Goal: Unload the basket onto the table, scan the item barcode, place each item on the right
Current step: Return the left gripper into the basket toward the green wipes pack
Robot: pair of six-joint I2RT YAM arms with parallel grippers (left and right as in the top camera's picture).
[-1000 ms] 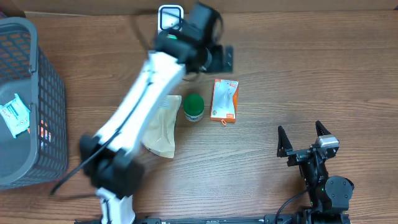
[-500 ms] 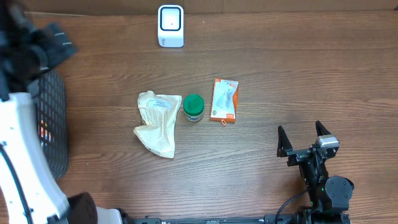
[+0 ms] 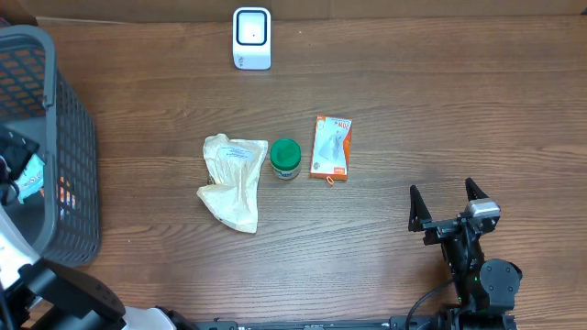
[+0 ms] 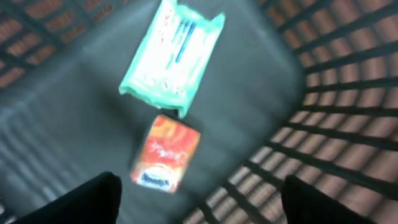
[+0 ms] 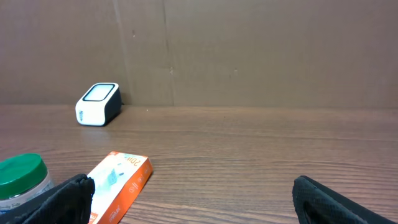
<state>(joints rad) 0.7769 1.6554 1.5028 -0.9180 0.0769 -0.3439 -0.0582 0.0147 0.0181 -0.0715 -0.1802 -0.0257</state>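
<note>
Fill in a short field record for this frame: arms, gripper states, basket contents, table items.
left gripper: open, empty, over the basket interior
right gripper: open, empty, near right of the table
in basket: teal packet, red-orange packet
on table: scanner, beige pouch, green-lidded jar, orange box
scan status: nothing held at the scanner

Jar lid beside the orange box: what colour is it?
The lid is green, clearest in the overhead view.
</note>
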